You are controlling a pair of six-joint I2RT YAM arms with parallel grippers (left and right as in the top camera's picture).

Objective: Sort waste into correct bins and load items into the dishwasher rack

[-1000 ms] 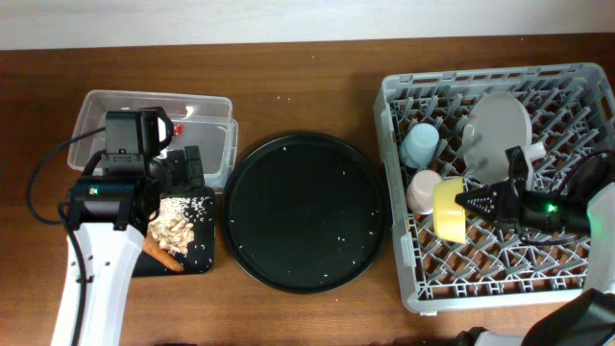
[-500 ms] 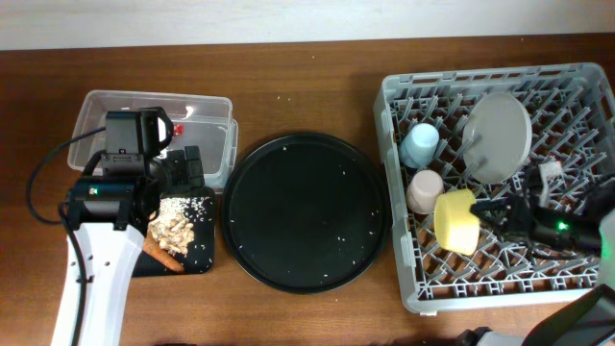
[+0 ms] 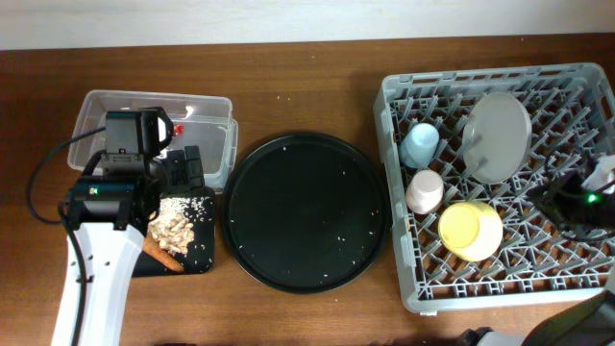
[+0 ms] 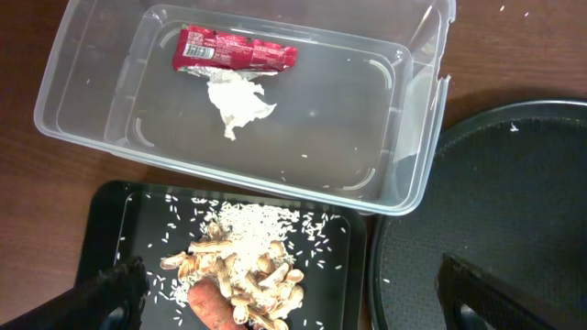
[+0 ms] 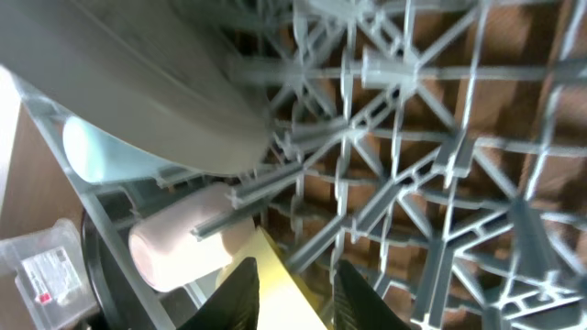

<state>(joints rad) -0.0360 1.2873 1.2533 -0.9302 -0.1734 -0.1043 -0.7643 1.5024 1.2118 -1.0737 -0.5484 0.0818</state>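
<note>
Yellow bowl dropped off in rack
Right pincer (image 5: 293, 275), now spread and empty, has backed off rightward. Yellow bowl (image 3: 470, 231) left lying in the dishwasher rack (image 3: 480, 81), just beside the pink cup (image 3: 424, 190). Loading looks nearly finished.

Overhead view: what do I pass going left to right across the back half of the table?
clear plastic tub → large round black tray → light-blue cup → grey-green plate

Clear plastic tub (image 4: 330, 110) (wrapper (image 4: 237, 50) perhaps foil)
</note>
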